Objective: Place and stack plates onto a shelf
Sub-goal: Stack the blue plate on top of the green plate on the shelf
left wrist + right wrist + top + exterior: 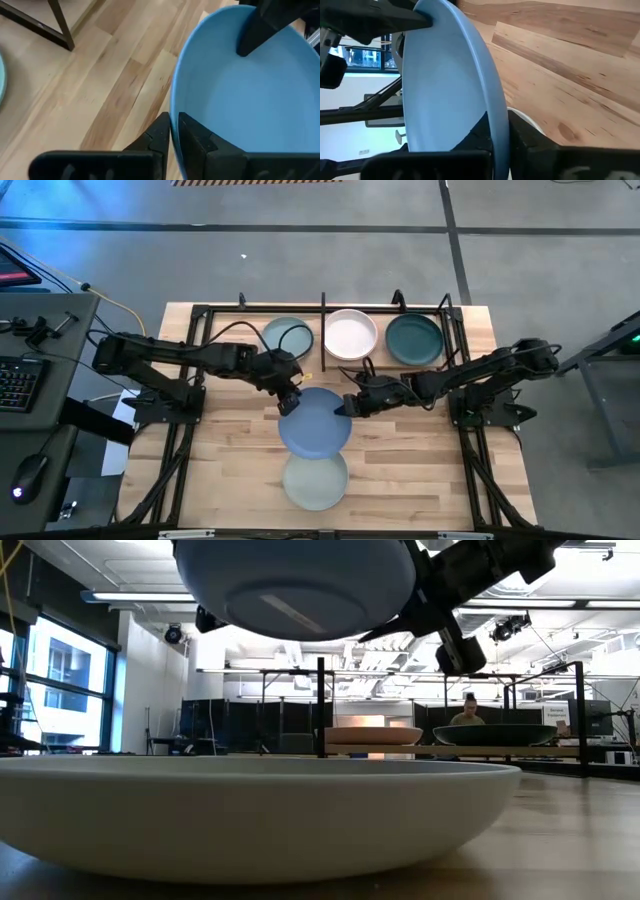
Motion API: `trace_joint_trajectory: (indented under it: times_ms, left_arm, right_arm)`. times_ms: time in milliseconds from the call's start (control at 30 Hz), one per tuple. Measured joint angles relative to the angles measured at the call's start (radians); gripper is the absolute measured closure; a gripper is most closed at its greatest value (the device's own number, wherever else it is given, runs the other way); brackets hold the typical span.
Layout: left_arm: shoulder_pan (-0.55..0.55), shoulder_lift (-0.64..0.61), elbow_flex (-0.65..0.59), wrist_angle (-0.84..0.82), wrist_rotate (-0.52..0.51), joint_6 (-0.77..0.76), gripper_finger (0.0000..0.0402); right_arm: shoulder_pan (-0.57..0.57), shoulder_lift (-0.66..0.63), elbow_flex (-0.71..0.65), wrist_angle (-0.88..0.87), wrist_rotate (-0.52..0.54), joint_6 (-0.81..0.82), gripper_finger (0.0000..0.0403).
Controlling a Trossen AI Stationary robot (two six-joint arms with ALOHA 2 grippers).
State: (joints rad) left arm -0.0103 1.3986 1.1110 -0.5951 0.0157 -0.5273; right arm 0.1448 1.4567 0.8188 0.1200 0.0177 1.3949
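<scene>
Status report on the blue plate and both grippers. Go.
Left gripper and right gripper both shut on blue plate, opposite rims. Plate lifted above pale plate. Shelf holds two plates.

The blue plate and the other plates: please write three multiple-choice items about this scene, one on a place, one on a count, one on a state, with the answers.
1. Where is the blue plate?
A. In the air between both pincers, above the pale plate
B. Flat on the shelf floor
C. Under the white plate

2. How many plates stand on the shelf?
A. One
B. Two
C. Five

3. What is the state of the right pincer?
A. Wide open beside the shelf
B. Shut on the blue plate's rim
C. Shut on the dark teal plate

Answers:
1 A: the low view shows it lifted off the table, with the left pincer on its opposite rim.
2 B: the high view shows a white plate and a dark teal plate there.
3 B: the right wrist view shows its fingers clamping the blue rim.
</scene>
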Motion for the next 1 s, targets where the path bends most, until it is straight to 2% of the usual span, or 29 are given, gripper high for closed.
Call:
trace_joint_trajectory:
  times_ms: [167, 333, 400, 533, 667, 800, 1000]
  left_arm:
    - [0.037, -0.042, 0.0, -0.017, 0.004, 0.023, 0.0356]
    - [0.12, -0.175, 0.0, -0.031, 0.001, 0.035, 0.034]
    - [0.158, -0.248, 0.0, -0.031, 0.0, 0.036, 0.0336]
    - [0.21, -0.403, 0.0, -0.014, -0.023, 0.092, 0.0335]
    - [0.216, -0.527, 0.0, -0.002, -0.116, 0.122, 0.0335]
    - [0.201, -0.604, 0.0, -0.004, -0.188, 0.118, 0.0335]
    - [0.19, -0.628, 0.0, -0.004, -0.229, 0.11, 0.0335]
  right_arm:
    - [-0.001, 0.0, 0.0, -0.004, 0.001, -0.005, 0.039]
    - [-0.012, -0.014, 0.0, -0.047, -0.033, -0.027, 0.0398]
    - [-0.033, -0.049, 0.0, -0.113, -0.076, -0.053, 0.0399]
    - [-0.09, -0.18, 0.0, -0.296, -0.058, -0.115, 0.0399]
    - [-0.137, -0.35, 0.0, -0.508, 0.075, -0.117, 0.0399]
    - [-0.144, -0.481, 0.001, -0.696, 0.324, -0.029, 0.04]
    - [-0.112, -0.502, 0.001, -0.905, 0.65, 0.232, 0.04]
